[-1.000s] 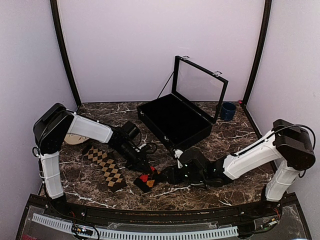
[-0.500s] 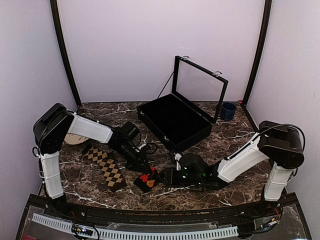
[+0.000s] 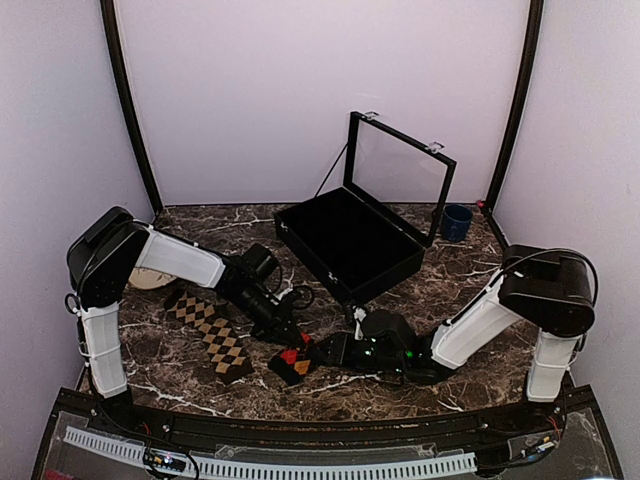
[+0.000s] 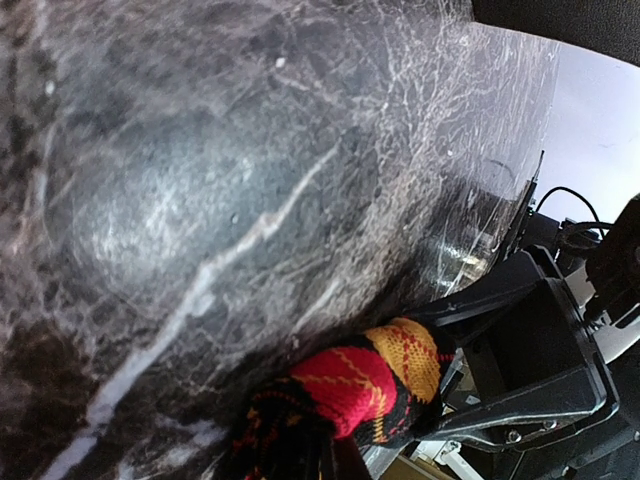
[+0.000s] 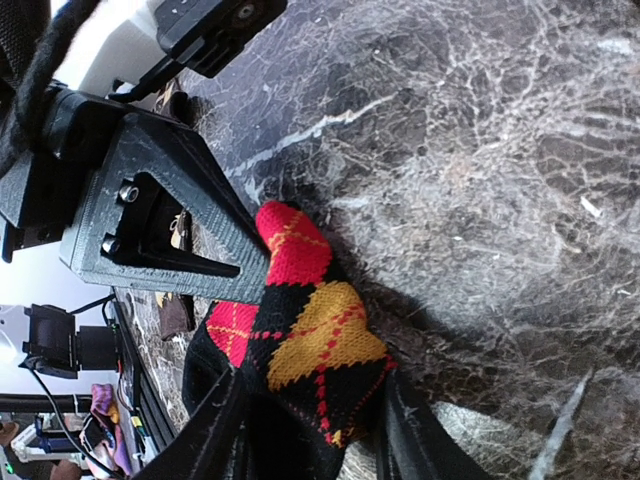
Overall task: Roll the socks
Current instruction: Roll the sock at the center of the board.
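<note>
Lying flat at the left of the marble table [image 3: 470,275], the tan-diamond sock [image 3: 210,335] is unrolled and untouched, and it has not shifted in the last second. Just right of it the left gripper [image 3: 291,336] also keeps its place. One fingertip presses against the red end of the red-and-orange sock [image 3: 293,363], but whether its jaws pinch any cloth cannot be told. That sock sits near the front edge, bunched into a short thick wad between the two grippers.

The change is on the right. The right arm has folded inward, and the right gripper [image 3: 320,352] has slid a little leftward into the sock. In the right wrist view its fingers [image 5: 222,428] flank the wad closely and the fabric bulges between them, so it looks clamped on. The first roll seems to be under way, with the second sock not yet begun.

Behind them the black case [image 3: 345,245] stands with its lid up, and nothing shows on its dark lining. The inside of the blue cup [image 3: 457,222], far right, is hidden.
</note>
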Robot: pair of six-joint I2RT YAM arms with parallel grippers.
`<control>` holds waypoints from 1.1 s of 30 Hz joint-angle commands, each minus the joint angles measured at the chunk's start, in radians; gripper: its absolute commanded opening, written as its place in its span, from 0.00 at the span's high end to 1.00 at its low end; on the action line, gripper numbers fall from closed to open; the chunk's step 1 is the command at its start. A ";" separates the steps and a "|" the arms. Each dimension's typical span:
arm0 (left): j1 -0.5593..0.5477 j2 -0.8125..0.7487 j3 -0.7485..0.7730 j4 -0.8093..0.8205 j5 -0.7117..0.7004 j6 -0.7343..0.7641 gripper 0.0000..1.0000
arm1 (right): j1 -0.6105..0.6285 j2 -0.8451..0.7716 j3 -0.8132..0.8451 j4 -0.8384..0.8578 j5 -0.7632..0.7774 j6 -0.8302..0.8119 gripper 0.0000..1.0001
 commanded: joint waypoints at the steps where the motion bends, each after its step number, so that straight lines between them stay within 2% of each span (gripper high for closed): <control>1: -0.011 0.077 -0.064 -0.051 -0.123 -0.017 0.95 | -0.007 0.037 -0.014 0.020 -0.014 0.042 0.61; 7: -0.012 0.080 -0.072 -0.024 -0.113 -0.038 0.96 | -0.007 0.058 -0.015 0.057 -0.024 0.066 0.73; 13: -0.011 0.080 -0.074 -0.013 -0.108 -0.054 0.96 | -0.008 0.065 -0.019 0.087 -0.023 0.067 0.93; 15: -0.011 0.079 -0.072 -0.016 -0.106 -0.056 0.95 | -0.008 0.062 -0.012 0.079 -0.023 0.046 0.96; 21: -0.007 0.040 -0.072 -0.017 -0.102 -0.085 0.90 | 0.003 0.004 0.035 -0.062 0.036 -0.125 1.00; 26: 0.005 -0.004 -0.055 -0.032 -0.098 -0.104 0.86 | 0.036 -0.033 0.116 -0.220 0.145 -0.317 1.00; 33: 0.035 -0.077 -0.060 -0.042 -0.084 -0.127 0.84 | 0.085 -0.032 0.191 -0.339 0.293 -0.518 1.00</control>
